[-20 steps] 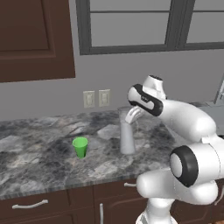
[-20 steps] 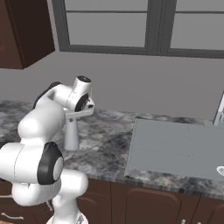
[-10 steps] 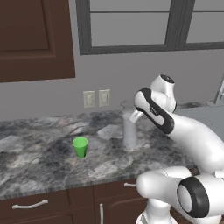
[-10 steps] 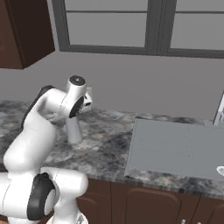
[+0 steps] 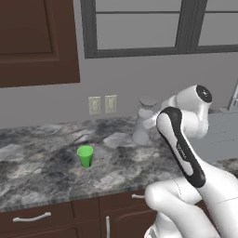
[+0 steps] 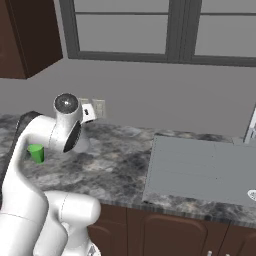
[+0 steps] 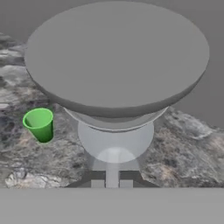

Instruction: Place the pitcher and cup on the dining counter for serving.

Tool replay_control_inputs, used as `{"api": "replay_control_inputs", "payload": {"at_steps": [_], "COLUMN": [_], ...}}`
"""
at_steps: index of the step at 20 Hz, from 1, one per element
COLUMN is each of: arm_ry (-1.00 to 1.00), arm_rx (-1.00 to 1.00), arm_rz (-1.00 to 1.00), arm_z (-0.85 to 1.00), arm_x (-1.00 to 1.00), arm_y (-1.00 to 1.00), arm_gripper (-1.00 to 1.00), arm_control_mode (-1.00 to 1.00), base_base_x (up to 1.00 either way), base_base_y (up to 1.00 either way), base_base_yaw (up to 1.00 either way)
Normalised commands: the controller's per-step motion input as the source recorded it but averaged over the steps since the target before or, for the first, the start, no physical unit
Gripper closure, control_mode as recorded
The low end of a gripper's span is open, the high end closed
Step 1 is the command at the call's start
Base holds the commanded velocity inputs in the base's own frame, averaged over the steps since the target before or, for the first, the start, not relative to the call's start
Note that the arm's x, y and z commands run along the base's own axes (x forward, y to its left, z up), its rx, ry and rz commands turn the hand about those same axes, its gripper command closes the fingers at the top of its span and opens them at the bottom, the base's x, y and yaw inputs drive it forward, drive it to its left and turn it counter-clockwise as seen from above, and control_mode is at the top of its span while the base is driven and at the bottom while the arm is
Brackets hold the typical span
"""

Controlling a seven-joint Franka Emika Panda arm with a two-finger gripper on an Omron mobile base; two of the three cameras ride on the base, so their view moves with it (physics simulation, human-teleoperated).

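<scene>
The pale grey translucent pitcher [image 5: 143,120] hangs upright just above the marble worktop [image 5: 42,174], close to the back wall. In the hand view its wide round rim and narrow body [image 7: 116,135] stand right in front of my gripper [image 7: 111,183], which is shut on the pitcher high on its body. In the left base view my gripper [image 5: 152,122] shows beside the pitcher, mostly hidden by the forearm. The small green cup [image 5: 85,155] stands upright on the worktop to the pitcher's left, also in view as cup [image 6: 36,153] and cup [image 7: 40,124]. The dining counter is out of view.
Two wall outlets [image 5: 102,104] sit on the grey wall behind the pitcher, under a dark-framed window [image 5: 153,28]. A flat grey panel [image 6: 200,167] takes up the worktop to the right. Dark brown cabinets with drawer handles [image 5: 32,217] run below.
The pitcher has gone up and back toward the wall with my gripper on it. The arm has swung and folded closer to the base. The cup has stayed put.
</scene>
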Motion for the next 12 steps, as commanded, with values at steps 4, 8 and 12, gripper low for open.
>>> {"api": "replay_control_inputs", "payload": {"at_steps": [4, 8, 12], "arm_ry": [0.10, 0.03, 0.00], "arm_rx": [0.18, 0.18, 0.00], "arm_rz": [-0.01, 0.05, 0.00], "arm_z": [1.00, 0.85, 0.00], "arm_x": [-0.56, -0.72, 0.00], "arm_y": [-0.23, -0.28, 0.00], "arm_gripper": [1.00, 1.00, 1.00], "arm_control_mode": [-1.00, -1.00, 1.00], "base_base_x": [0.00, 0.00, -0.94], "base_base_y": [0.00, 0.00, 0.02], "base_base_yaw": [0.00, 0.00, 0.61]}}
